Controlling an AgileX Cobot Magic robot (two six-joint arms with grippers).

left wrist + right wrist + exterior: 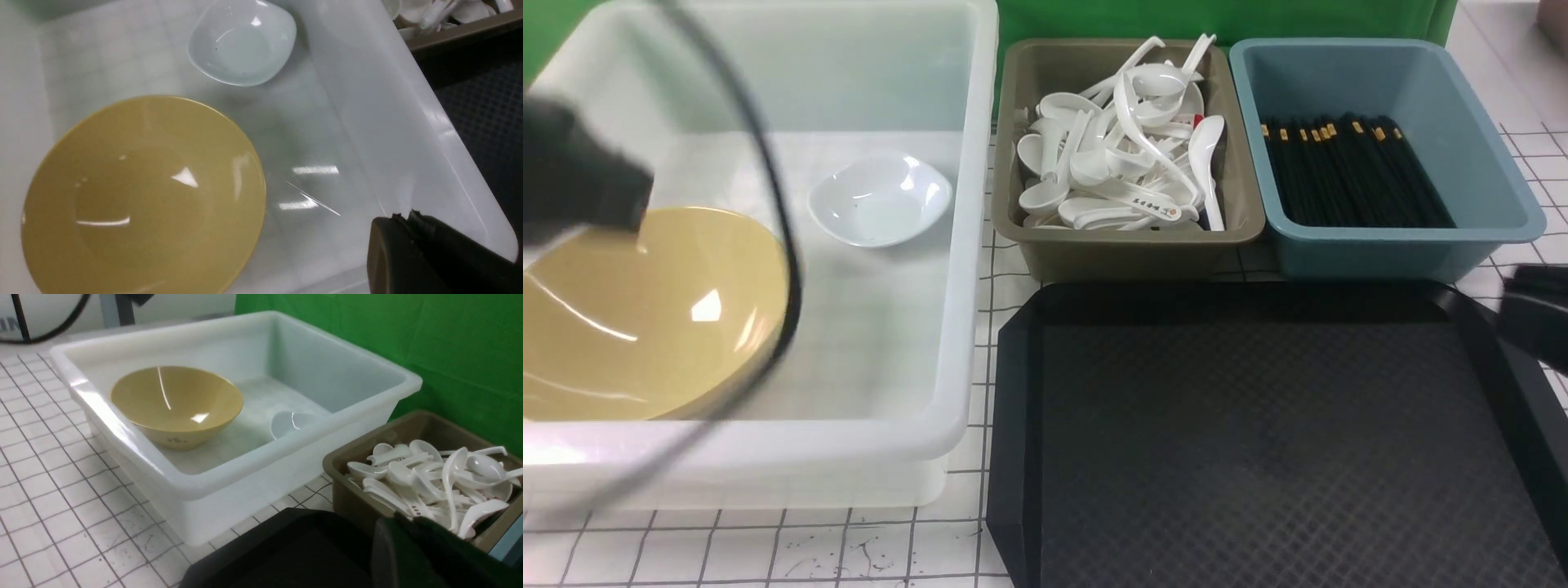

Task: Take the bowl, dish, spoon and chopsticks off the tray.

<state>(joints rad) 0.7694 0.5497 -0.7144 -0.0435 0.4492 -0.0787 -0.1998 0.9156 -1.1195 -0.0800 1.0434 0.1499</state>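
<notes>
Your tray (1274, 441) lies bare on the desk; the bowl (645, 314) and dish (880, 200) already sit apart in the tub (964, 245). Spoons fill the olive bin (1127, 249), chopsticks the blue bin (1401, 237). Lift the left claw (402, 218), pinched together and empty, straight up past the tub wall. The right claw (404, 522), also together, hangs over the tray.

The bowl (176, 403) stands upright inside the white tub (229, 473), with the dish (288, 424) near it, apart, on the tub's floor. Beside the tub sits an olive bin (347, 494) heaped with white spoons (437, 482). The tray (286, 551) lies just beside the tub.
</notes>
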